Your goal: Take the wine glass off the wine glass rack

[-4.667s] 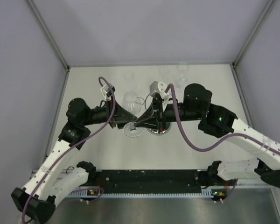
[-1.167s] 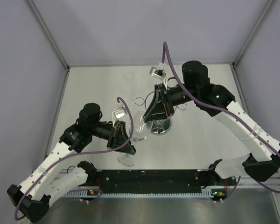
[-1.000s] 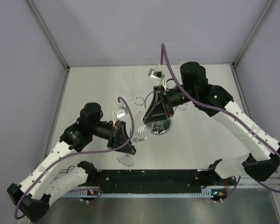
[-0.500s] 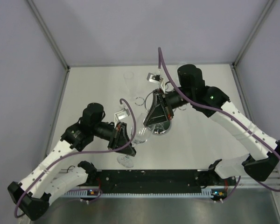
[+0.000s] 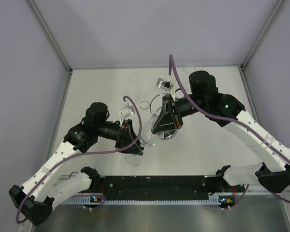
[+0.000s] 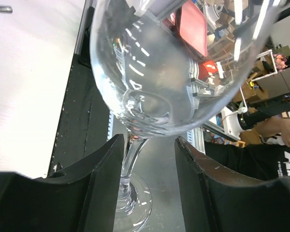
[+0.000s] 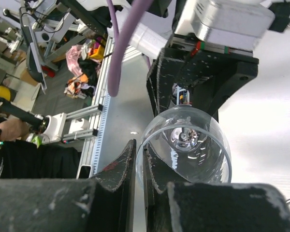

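Near the front edge of the table (image 5: 87,87), the left gripper (image 6: 148,140) is standing partly open, its fingers (image 6: 104,179) flanking the stem of the wine glass (image 6: 154,72) without touching it. Just beyond, the right gripper (image 7: 139,145) is pinching the bowl's rim between nearly closed jaws. The glass is tilting between both grippers, beside the mirrored base of the wine glass rack (image 5: 167,136). Farther back, a tall clear glass (image 5: 133,79) is standing near the rear wall.
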Motion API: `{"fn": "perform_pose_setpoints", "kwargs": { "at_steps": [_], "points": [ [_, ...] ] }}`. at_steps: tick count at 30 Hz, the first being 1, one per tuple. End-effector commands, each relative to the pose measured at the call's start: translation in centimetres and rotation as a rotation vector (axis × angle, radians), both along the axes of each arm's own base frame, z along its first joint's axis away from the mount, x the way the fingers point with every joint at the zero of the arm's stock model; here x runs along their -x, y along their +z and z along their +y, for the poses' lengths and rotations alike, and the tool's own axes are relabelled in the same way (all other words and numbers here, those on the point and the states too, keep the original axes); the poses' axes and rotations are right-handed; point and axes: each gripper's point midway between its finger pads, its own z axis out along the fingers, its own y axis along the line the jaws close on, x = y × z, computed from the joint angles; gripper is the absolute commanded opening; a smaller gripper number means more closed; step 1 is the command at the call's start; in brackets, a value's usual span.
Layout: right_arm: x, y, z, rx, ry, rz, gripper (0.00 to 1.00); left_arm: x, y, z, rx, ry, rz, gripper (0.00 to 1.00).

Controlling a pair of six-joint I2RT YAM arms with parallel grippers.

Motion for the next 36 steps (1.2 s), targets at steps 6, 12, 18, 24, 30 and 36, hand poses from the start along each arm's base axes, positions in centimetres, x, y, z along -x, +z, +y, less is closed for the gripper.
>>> {"fn": "perform_pose_setpoints", "kwargs": {
  "at_steps": [6,12,18,24,30,36],
  "points": [
    [-0.3,3.0,-0.9,-0.062,-0.090,-0.112,0.00,-0.6,5.4,0.8,0.094,0.123,-0.256,0.53],
    [-0.4,4.4,-1.2,-0.073,-0.126,-0.137,0.00,-7.1,5.8,4.9,-0.136,0.639,-0.367,0.53],
    [-1.8,5.9,-1.1,-0.087,-0.215,-0.168,0.00,-9.7,7.1,8.4,-0.155,0.923,-0.418,0.53],
    [-5.2,9.0,-0.7,-0.118,-0.394,-0.224,0.00,-10.4,6.8,9.5,-0.158,1.004,-0.431,0.53],
    [-9.6,11.9,-0.5,-0.166,-0.605,-0.288,0.00,-10.6,6.0,10.2,-0.178,1.036,-0.440,0.53],
    [-15.1,13.8,-0.7,-0.176,-0.827,-0.360,0.00,-10.9,5.3,9.9,-0.196,1.020,-0.446,0.53]
  ]
}}
